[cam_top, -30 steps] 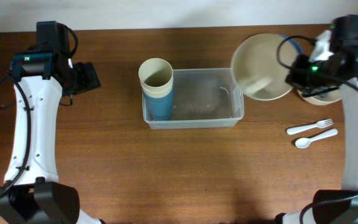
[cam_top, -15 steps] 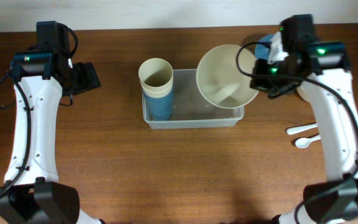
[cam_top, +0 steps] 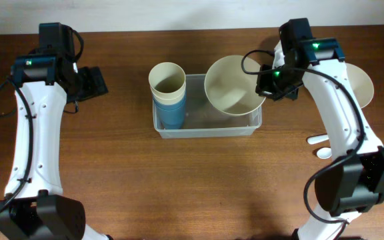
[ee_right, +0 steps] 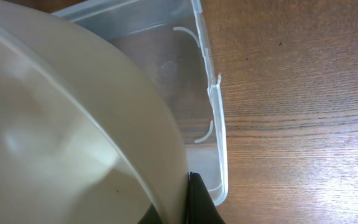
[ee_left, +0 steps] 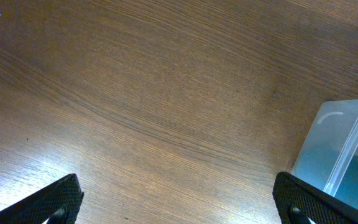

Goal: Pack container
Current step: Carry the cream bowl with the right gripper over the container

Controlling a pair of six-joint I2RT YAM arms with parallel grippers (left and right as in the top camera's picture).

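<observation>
The clear container (cam_top: 205,131) sits mid-tabletop (cam_top: 199,187), long side running left to right. A stack of cups (cam_top: 169,93), cream over blue, stands in its left end. Over the right end there's a cream bowl (cam_top: 231,87), tilted, and the right fingers (ee_right: 197,200) are clamped on its rim. The left fingers (ee_left: 56,202) are spread wide, holding nothing, above bare wood well off to the left. White cutlery (cam_top: 320,145) lies near the right arm.

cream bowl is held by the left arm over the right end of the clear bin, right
No, the right arm holds the cream bowl over the right end of the clear bin, jaws shut on its rim; the overhead view shows it.
</observation>
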